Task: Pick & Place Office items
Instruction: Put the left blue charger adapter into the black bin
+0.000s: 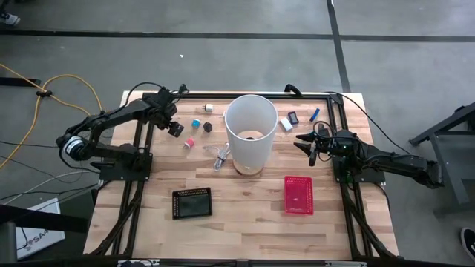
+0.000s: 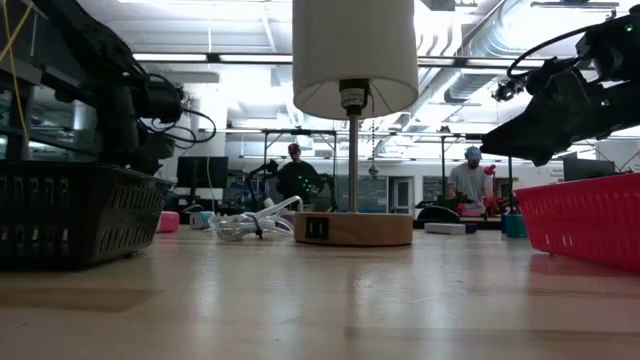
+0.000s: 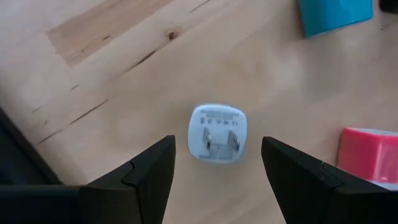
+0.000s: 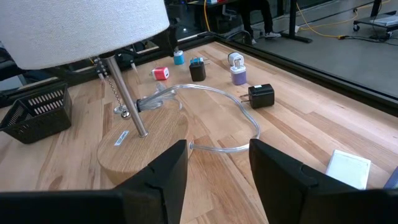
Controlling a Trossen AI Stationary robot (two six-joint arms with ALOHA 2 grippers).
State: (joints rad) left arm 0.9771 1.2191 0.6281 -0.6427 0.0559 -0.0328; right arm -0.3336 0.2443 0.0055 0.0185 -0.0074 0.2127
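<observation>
A white plug block (image 3: 217, 134) lies on the table, prongs up, between the open fingers of my left gripper (image 3: 217, 144), which hovers over it at the far left (image 1: 176, 127). A teal piece (image 3: 336, 14) and a pink piece (image 3: 370, 154) lie beside it. More small pieces lie by the far edge: another white one (image 1: 209, 107), a black one (image 1: 208, 127), a white block (image 1: 286, 124) and a blue stick (image 1: 315, 113). My right gripper (image 1: 310, 145) is open and empty, right of the lamp (image 1: 249, 132).
A table lamp with a white shade and a wooden base (image 4: 140, 146) stands mid-table, its clear cord (image 4: 217, 99) looped on the wood. A black tray (image 1: 192, 202) and a red mesh basket (image 1: 297, 194) sit nearer the front edge. People stand in the room behind (image 2: 470, 185).
</observation>
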